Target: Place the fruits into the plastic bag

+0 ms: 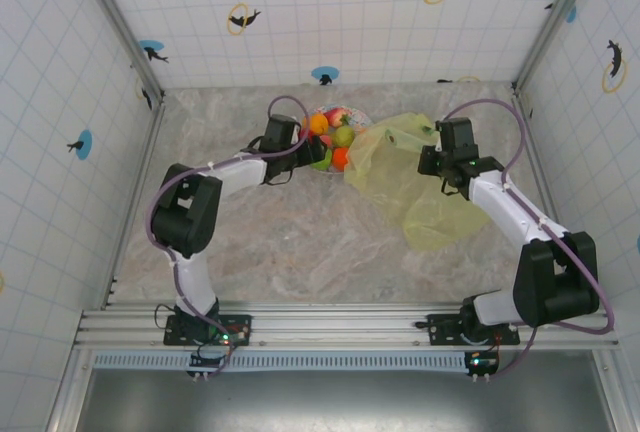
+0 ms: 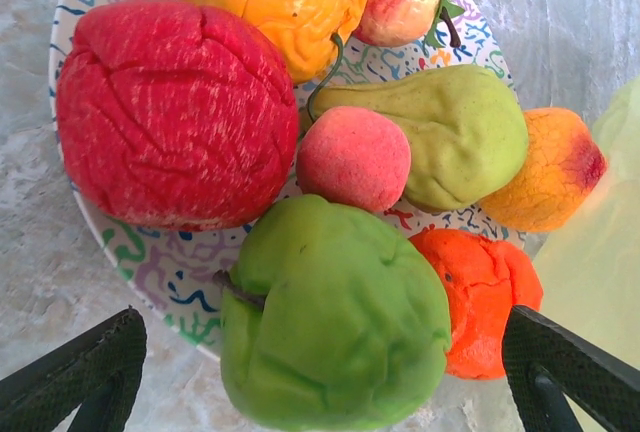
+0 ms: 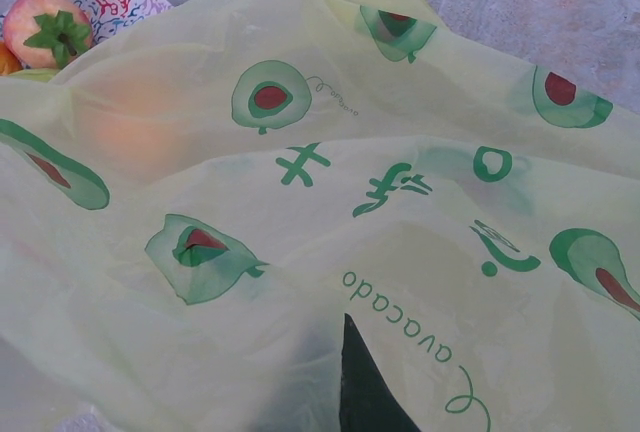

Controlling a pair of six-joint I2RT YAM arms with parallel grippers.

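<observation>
You have the left gripper [image 1: 308, 151] spread wide low over the plate [image 2: 160, 264]. Its two fingers [image 2: 85, 372] stand one on each side of the green fruit [image 2: 335, 317] without touching it, and the other fruits [image 1: 331, 134] (a big red one, an orange one, a pear and a small peach among them) lie on the same plate. The right gripper [image 1: 435, 165] is pressed together at the right side of the plastic bag [image 1: 420, 192], whose film lies over its finger, though you cannot tell if it pinches the film; the bag lies on the table [image 1: 290, 247] just beside the plate.
</observation>
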